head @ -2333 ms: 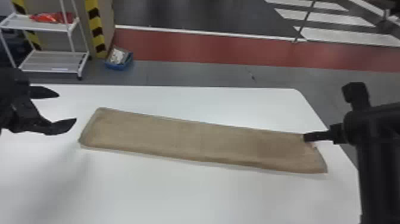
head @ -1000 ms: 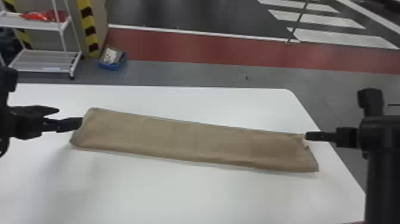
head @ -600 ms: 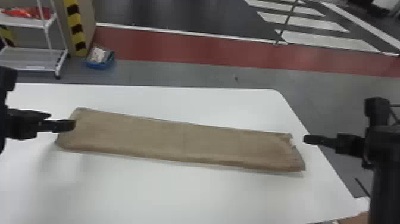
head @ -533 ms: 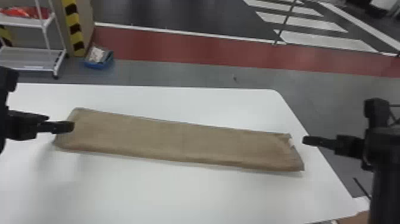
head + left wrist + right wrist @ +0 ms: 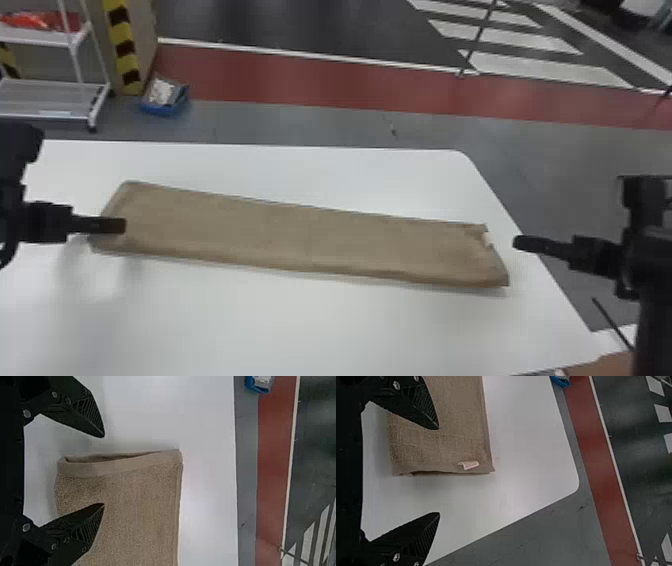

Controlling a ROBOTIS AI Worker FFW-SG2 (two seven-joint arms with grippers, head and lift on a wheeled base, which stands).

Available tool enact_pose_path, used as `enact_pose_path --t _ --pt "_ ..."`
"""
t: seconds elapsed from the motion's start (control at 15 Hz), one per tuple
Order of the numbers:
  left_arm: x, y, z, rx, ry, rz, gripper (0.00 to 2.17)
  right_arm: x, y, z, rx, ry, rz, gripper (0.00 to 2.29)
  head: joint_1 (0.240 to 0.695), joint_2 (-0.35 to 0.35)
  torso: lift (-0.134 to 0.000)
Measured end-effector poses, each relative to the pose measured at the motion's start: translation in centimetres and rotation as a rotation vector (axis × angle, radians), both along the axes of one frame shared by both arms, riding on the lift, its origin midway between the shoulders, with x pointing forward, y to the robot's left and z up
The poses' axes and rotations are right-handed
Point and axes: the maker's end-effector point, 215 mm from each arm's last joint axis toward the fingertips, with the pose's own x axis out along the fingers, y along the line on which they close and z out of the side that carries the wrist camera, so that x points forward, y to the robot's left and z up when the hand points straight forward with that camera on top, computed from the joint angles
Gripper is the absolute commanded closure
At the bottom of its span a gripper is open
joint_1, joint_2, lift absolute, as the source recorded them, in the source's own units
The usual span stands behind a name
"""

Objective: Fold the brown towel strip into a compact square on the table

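- The towel (image 5: 300,237) lay flat on the white table (image 5: 300,320), a long band running from left to right, its right end slanting a little nearer than its left.
- The left gripper (image 5: 104,470) was at the towel's left end, holding nothing, its fingers spread wide. One finger showed over the cloth, the other out past the end, so that edge ran between them.
- The right gripper (image 5: 438,470) was empty too, fingers well parted. From the head it appeared just off the right end, out toward the table's right edge; its wrist view put one finger across the cloth and the other past the end.
- So each arm had its own end to work, and the left seemed the nearer to its end. I couldn't judge how high either stood above the cloth.
- A small white label (image 5: 470,465) stuck up at the right end, toward the far corner.
- The left end showed a gap between layers, so I took the lengthwise fold as made and the square as yet to come.
- The next fold probably had to go along the long axis, an end carried inward; a grip missing the lower layer might have pulled the stack askew.
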Motion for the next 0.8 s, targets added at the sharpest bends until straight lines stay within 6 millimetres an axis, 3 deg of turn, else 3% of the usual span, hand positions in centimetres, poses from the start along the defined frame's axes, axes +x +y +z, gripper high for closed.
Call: enact_pose_path --t 0.13,0.27,0.53,0.8 --pt "-0.2 -0.6 -0.4 -0.016 0.017 -0.002 0.42 -0.2 -0.3 0.0 -0.002 -0.002 -0.005 0.12 0.695 -0.276 -0.124" --pt "-0.3 -1.2 -0.7 -0.027 0.025 -0.006 1.13 -0.4 -0.5 0.0 0.000 -0.004 -0.009 0.12 0.695 -0.288 -0.124" --pt "-0.2 -1.3 -1.1 -0.025 0.028 -0.006 2.08 -0.6 -0.9 -0.2 0.005 -0.005 -0.018 0.12 0.695 -0.293 -0.124" --pt "-0.5 0.5 -0.4 -0.054 0.014 0.004 2.14 -0.6 -1.0 -0.4 0.003 -0.003 -0.022 0.12 0.695 -0.280 -0.124"
